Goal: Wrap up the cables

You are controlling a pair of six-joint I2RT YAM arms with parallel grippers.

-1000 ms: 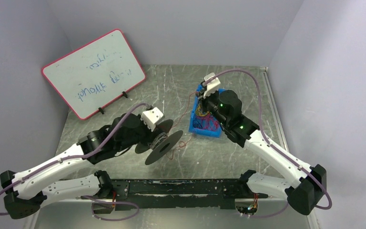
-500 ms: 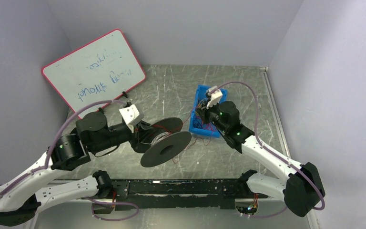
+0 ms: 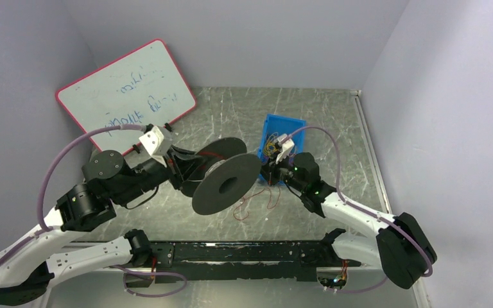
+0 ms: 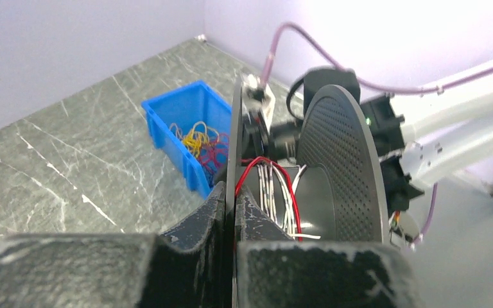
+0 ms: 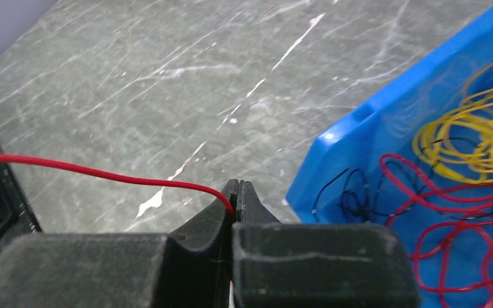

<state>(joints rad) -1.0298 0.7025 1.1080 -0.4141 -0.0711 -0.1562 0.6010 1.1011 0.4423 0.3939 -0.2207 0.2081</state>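
The blue bin (image 3: 293, 122) sits on the table (image 3: 231, 109) right of centre. It holds a tangle (image 5: 475, 138) of yellow, red and black wires, and nothing else shows in it.

The left arm rises from the near left, elbow high, with its forearm reaching right toward the middle. The left gripper (image 4: 235, 196) is pressed together on the rim of one flange of the black spool (image 3: 226, 185), holding it on its side. The broad near flange faces the near edge.

The right arm stretches low from the near right toward the centre. The right gripper (image 5: 233, 192) sits just off the bin's near left corner, close beside the spool, and its fingers are pinched shut on the red wire (image 5: 103, 172).

From that pinch the wire runs left to the spool's hub, where a few red turns lie over pale ones. Slack loops of it lie on the table, nearer than the gap between spool and right gripper.

A second ago the spool was nearer and further left. The left wrist has since swung further left and far, and the elbow has lifted. The right gripper was then over the bin's far end and has come near and left, out of the bin.
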